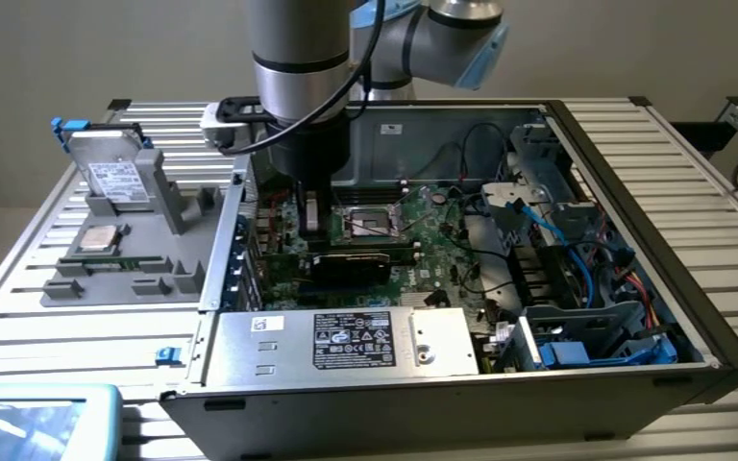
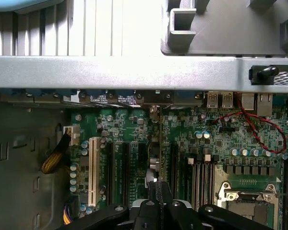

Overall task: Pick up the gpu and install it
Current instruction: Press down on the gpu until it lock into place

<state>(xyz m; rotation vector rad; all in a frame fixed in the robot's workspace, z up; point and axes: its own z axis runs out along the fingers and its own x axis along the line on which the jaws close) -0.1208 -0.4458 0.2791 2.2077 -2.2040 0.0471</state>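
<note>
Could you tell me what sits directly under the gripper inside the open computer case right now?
The gripper is shut on the gpu, held edge-on above the green motherboard and its dark expansion slots. The slot directly beneath the card's lower edge is covered by the card.

So the bench (image 1: 676, 154) is a slatted aluminium top (ribbed all over). Sitting right on it: the open PC case (image 1: 626, 379), a grey fixture tray (image 1: 126, 279) beside it on the exterior view's left, and a light-blue thing (image 1: 36, 418) at the near corner.
</note>
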